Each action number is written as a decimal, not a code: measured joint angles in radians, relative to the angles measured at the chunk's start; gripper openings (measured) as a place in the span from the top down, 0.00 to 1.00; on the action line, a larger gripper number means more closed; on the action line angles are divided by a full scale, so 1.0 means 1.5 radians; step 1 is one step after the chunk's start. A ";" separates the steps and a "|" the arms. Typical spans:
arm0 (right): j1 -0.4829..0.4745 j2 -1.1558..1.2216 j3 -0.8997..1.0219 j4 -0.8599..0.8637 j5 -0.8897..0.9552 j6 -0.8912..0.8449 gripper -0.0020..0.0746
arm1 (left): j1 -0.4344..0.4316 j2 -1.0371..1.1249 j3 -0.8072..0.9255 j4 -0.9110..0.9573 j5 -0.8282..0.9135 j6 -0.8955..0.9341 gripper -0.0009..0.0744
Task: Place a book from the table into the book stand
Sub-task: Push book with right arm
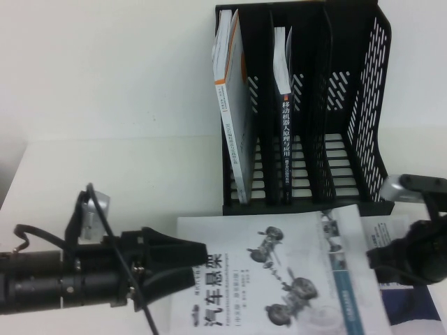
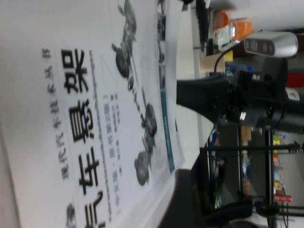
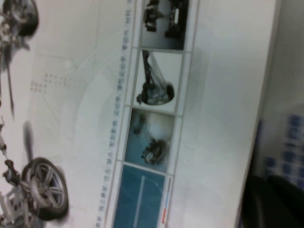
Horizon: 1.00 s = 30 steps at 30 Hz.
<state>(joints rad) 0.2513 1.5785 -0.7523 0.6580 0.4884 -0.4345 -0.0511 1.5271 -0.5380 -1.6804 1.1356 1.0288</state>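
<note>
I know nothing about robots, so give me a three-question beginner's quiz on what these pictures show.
1. True or false: the large white book with car suspension drawings already stands in the black plastic book stand.
2. How many books stand in the stand? A) one B) two C) three
3. Fill in: the stand's rightmost slot is ____.

Both arms reach over the book lying on the white table: left gripper at its left edge, right gripper at its right.

Key: 1 false; 2 B; 3 empty.
</note>
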 joint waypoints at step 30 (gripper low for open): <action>0.031 0.041 -0.040 0.035 0.003 -0.002 0.98 | 0.151 0.179 -0.007 0.035 0.005 0.102 0.27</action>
<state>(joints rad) 0.2973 1.6406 -0.8119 0.7104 0.4927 -0.4369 0.1748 1.7958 -0.5478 -1.6283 1.1432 1.1818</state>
